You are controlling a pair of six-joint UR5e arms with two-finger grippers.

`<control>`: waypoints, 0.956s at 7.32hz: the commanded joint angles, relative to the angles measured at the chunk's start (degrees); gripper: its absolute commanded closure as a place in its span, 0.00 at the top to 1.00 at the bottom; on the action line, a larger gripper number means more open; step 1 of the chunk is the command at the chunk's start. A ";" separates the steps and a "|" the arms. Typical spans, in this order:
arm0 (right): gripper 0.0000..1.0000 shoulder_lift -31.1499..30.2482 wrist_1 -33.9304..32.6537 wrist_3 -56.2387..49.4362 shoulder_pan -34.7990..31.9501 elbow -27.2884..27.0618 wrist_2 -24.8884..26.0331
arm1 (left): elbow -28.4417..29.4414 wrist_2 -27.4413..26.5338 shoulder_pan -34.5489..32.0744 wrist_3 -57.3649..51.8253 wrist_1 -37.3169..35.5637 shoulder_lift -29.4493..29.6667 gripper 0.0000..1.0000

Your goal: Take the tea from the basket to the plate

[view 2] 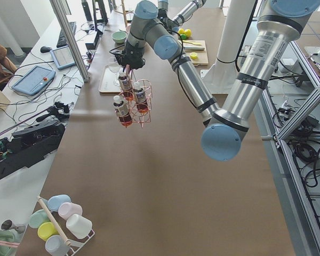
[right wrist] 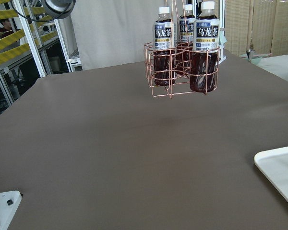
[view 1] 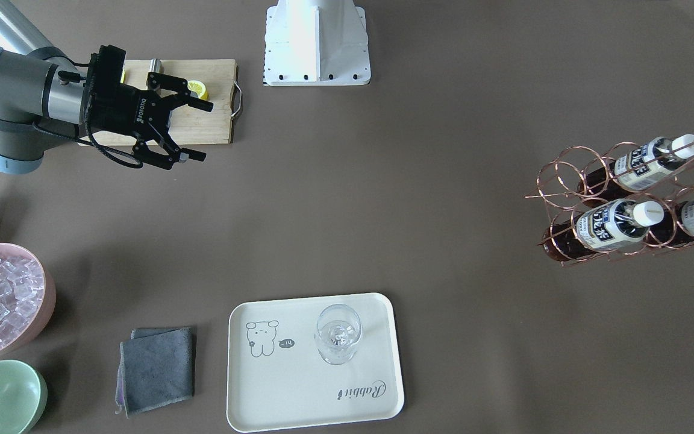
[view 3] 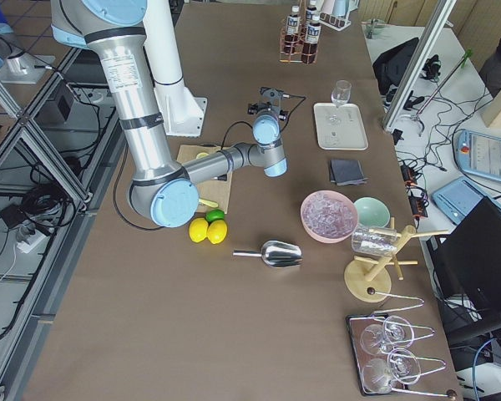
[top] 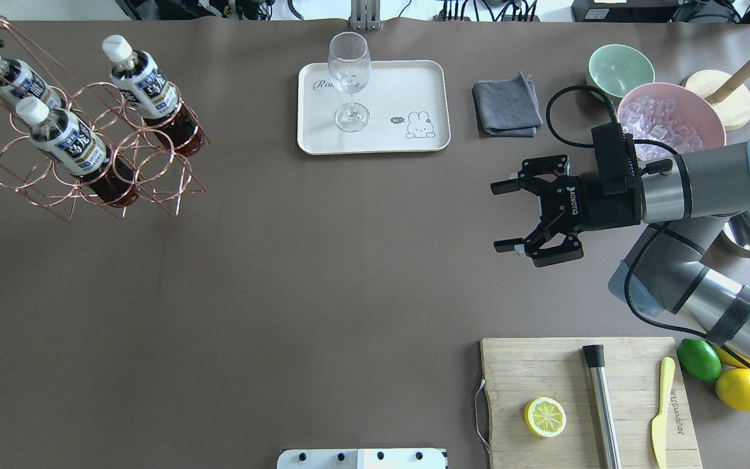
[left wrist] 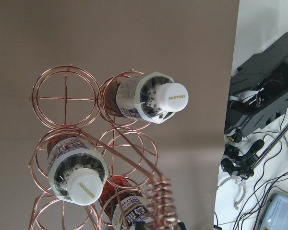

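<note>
The rose-gold wire basket (top: 88, 176) is at the table's far left end; it also shows in the front view (view 1: 582, 199) and right wrist view (right wrist: 182, 72). It holds three bottles (top: 75, 146) of dark liquid with white caps and dark blue-and-white labels. No tea with a pale beige label shows. My left gripper (view 2: 129, 60) is at the top of the basket's looped handle (left wrist: 161, 196), shut on it. The basket hangs above the table. The cream plate (top: 414, 85) lies at the far middle. My right gripper (top: 505, 218) is open and empty, right of centre.
A wine glass (top: 349, 78) stands on the plate. A grey cloth (top: 506, 107), a mint bowl (top: 619, 65) and a pink bowl of ice (top: 668, 117) lie right of it. A wooden board (top: 544, 371) with a lemon half (top: 545, 417) is near the robot.
</note>
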State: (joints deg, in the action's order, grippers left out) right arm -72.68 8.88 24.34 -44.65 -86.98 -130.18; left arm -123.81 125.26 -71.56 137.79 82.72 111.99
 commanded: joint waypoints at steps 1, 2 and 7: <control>0.98 -0.01 0.08 -0.09 0.00 0.14 0.01 | 6.18 -0.80 9.55 4.06 -0.46 10.84 0.00; 0.98 -0.01 0.17 -0.09 0.00 0.14 0.01 | 6.30 -6.98 15.34 5.46 -0.46 12.27 0.00; 0.98 -2.28 1.83 -0.17 -0.35 -0.30 0.10 | 9.28 -10.91 24.44 12.05 -5.47 23.96 0.00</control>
State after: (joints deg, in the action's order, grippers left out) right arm -74.02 9.57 24.25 -44.93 -87.20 -130.15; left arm -115.30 114.59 -48.84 147.90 78.65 132.99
